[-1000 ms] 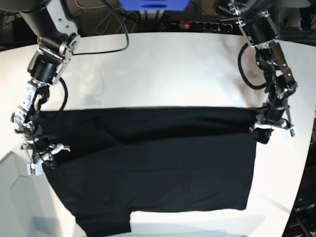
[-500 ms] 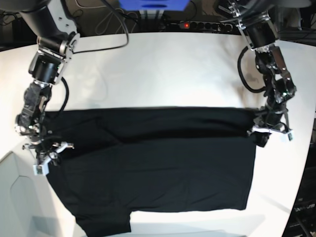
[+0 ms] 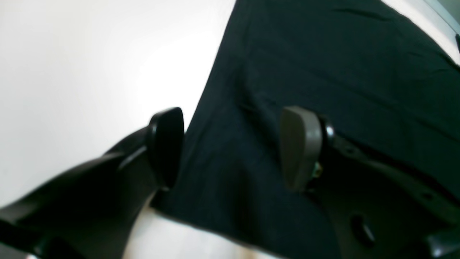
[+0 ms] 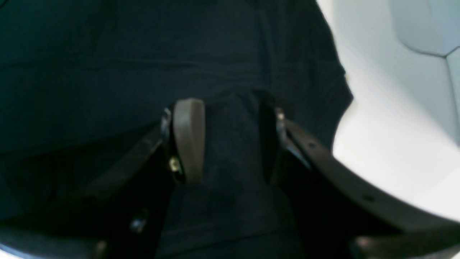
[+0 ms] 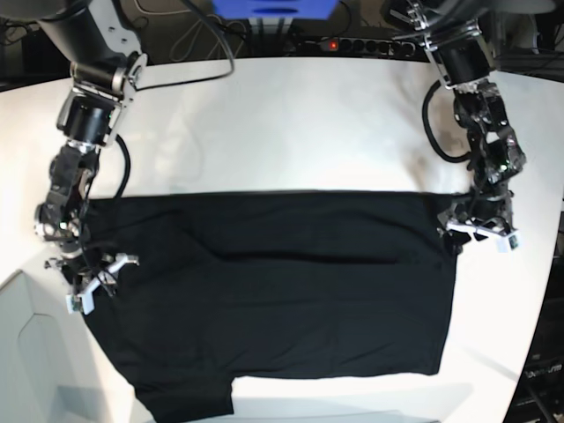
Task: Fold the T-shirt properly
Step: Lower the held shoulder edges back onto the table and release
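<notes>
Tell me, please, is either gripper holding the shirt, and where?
Neither. The left gripper and right gripper stand open over the shirt's side edges.

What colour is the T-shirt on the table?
Plain black T-shirt, no print showing; clearest in the base view.

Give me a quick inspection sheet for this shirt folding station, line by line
Surface: white table, bare beyond the cloth.
Job's things: black T-shirt lying flat, top part folded over, a sleeve at the near edge.
Clutter: nothing seen.
Grippers: left gripper open above the shirt's edge, nothing held; right gripper open over the cloth, nothing held.
Cables: black cable trailing across the table's far left.
Surroundings: power strip with a red light behind the table.
</notes>
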